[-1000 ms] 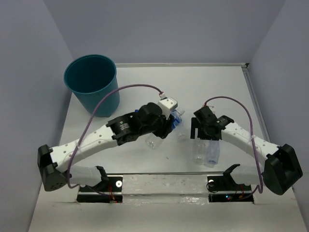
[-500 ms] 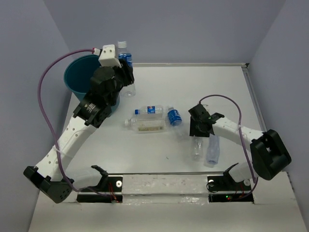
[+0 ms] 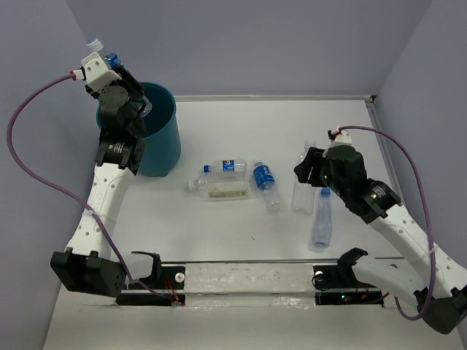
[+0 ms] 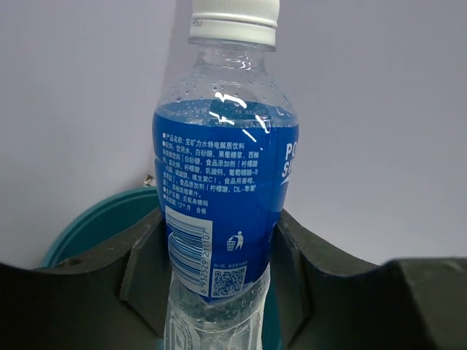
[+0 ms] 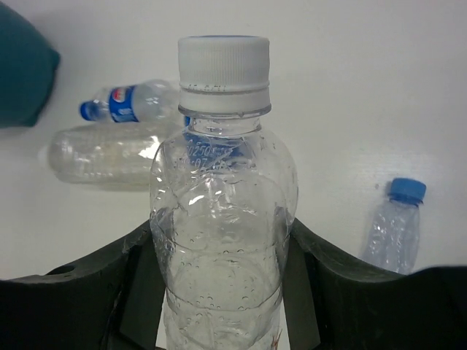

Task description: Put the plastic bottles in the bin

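Swinging across from the bin's right side, the left jaws are now hovering high over the far-left rim of the bin (image 3: 159,142). They are still clenching the blue bottle (image 4: 222,189) around the lower part of its label. In the left wrist view that bottle is standing upright, white cap on top, with droplets clinging inside its shoulder and the teal rim showing behind and below it on the left. It is not yet lying in the bin.

The right jaws are also sitting higher than half a second ago. They are grasping the clear bottle (image 5: 222,219) at its waist. It was lying flat then and is now pointing cap-up. Whether its base is touching the surface (image 3: 219,131) I cannot tell.

Four more bottles are lying on the surface, well apart from the bin and unmoved. The small bottle (image 3: 226,165), with its blue cap and label, is resting just behind the longer cream bottle (image 3: 219,190). The labelled bottle (image 3: 263,177) is lying just right of those two. The blue-cap bottle (image 3: 321,219) is lying just right of the clear bottle, its cap pointing toward the right jaws.
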Controlling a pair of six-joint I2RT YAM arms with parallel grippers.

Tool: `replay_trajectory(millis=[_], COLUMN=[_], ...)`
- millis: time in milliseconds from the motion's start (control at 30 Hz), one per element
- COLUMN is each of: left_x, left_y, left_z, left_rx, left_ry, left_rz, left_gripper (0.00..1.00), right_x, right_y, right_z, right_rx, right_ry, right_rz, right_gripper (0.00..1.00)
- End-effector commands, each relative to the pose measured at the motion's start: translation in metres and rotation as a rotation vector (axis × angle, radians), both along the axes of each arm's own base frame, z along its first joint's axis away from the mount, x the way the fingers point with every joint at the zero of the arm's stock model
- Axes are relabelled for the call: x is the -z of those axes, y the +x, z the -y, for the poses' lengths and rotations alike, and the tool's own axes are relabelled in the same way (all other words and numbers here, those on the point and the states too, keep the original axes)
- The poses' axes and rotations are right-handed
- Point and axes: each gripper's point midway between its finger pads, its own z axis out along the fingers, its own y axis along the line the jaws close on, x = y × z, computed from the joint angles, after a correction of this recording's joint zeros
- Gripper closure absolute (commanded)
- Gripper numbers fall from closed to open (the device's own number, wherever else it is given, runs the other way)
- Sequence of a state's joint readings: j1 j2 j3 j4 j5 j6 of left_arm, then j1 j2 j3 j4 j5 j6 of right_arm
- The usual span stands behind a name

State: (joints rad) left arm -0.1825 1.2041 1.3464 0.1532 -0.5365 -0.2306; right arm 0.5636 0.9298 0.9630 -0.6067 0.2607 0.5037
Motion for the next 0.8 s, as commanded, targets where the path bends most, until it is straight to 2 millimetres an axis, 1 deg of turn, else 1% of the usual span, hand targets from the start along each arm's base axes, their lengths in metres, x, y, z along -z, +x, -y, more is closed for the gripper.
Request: replay_trajectory(millis=[0, 33, 67, 100, 133, 167, 200, 233, 267, 300, 367, 400, 433, 467, 500, 533, 567, 600, 633, 667, 700, 733, 767], left_x=[-0.001, 0.004, 0.010, 0.019, 0.023, 0.025, 0.020, 0.022, 0.012, 0.001, -0.013, -0.025, -0.030, -0.031, -0.042, -0.033, -0.027, -0.017, -0.009, -0.006, -0.007, 0.004, 0.006], left_y=[0.012, 0.014, 0.017, 0.019, 0.021, 0.023, 0.023, 0.022, 0.019, 0.009, -0.005, -0.024, -0.034, -0.043, -0.065, -0.072, -0.081, -0.098, -0.108, -0.116, -0.138, -0.146, -0.155], left_z=[-0.022, -0.023, -0.022, -0.020, -0.016, -0.007, -0.003, 0.002, 0.003, 0.005, 0.015, 0.017, 0.020, 0.029, 0.033, 0.047, 0.053, 0.057, 0.061, 0.059, 0.053, 0.049, 0.040], left_rx=[-0.097, -0.101, -0.090, -0.074, -0.055, -0.001, 0.023, 0.054, 0.066, 0.084, 0.151, 0.178, 0.203, 0.261, 0.303, 0.387, 0.423, 0.458, 0.488, 0.484, 0.472, 0.453, 0.408], left_ry=[0.040, 0.043, 0.037, 0.033, 0.024, 0.015, 0.011, 0.013, 0.006, -0.010, -0.017, -0.036, -0.042, -0.042, -0.048, -0.055, -0.057, -0.064, -0.082, -0.085, -0.084, -0.081, -0.052], left_rz=[0.050, 0.041, 0.035, 0.015, 0.013, 0.010, 0.015, -0.008, 0.017, 0.030, 0.067, 0.112, 0.134, 0.140, 0.182, 0.169, 0.157, 0.161, 0.150, 0.159, 0.185, 0.172, 0.170], left_gripper=[0.38, 0.19, 0.11, 0.04, 0.01, 0.01, 0.01, 0.01, 0.01, 0.01, 0.01, 0.01, 0.01, 0.01, 0.01, 0.01, 0.01, 0.01, 0.01, 0.01, 0.01, 0.01, 0.01], right_x=[-0.082, -0.101, -0.120, -0.133, -0.146, -0.165, -0.174, -0.189, -0.190, -0.205, -0.225, -0.237, -0.245, -0.255, -0.251, -0.267, -0.280, -0.285, -0.295, -0.298, -0.301, -0.304, -0.310], right_y=[0.008, 0.007, 0.010, 0.011, 0.011, 0.016, 0.019, 0.030, 0.030, 0.042, 0.049, 0.056, 0.059, 0.061, 0.067, 0.066, 0.070, 0.068, 0.068, 0.069, 0.070, 0.068, 0.071], right_z=[-0.026, -0.036, -0.045, -0.052, -0.063, -0.079, -0.089, -0.103, -0.104, -0.118, -0.137, -0.155, -0.165, -0.175, -0.193, -0.198, -0.202, -0.211, -0.224, -0.232, -0.240, -0.249, -0.266], right_rx=[-0.119, -0.161, -0.190, -0.218, -0.266, -0.314, -0.341, -0.361, -0.368, -0.385, -0.435, -0.471, -0.489, -0.506, -0.530, -0.536, -0.538, -0.558, -0.576, -0.584, -0.597, -0.625, -0.650], right_ry=[0.152, 0.198, 0.241, 0.276, 0.310, 0.345, 0.355, 0.362, 0.359, 0.363, 0.390, 0.403, 0.411, 0.425, 0.428, 0.451, 0.477, 0.493, 0.519, 0.532, 0.544, 0.562, 0.586], right_rz=[0.235, 0.269, 0.319, 0.345, 0.370, 0.408, 0.417, 0.434, 0.439, 0.455, 0.496, 0.511, 0.524, 0.550, 0.550, 0.592, 0.643, 0.655, 0.693, 0.709, 0.720, 0.726, 0.754], right_gripper=[0.69, 0.69, 0.69, 0.70, 0.70, 0.71, 0.71, 0.71, 0.71, 0.71, 0.71, 0.71, 0.71, 0.71, 0.71, 0.71, 0.71, 0.71, 0.71, 0.71, 0.70, 0.70, 0.70])
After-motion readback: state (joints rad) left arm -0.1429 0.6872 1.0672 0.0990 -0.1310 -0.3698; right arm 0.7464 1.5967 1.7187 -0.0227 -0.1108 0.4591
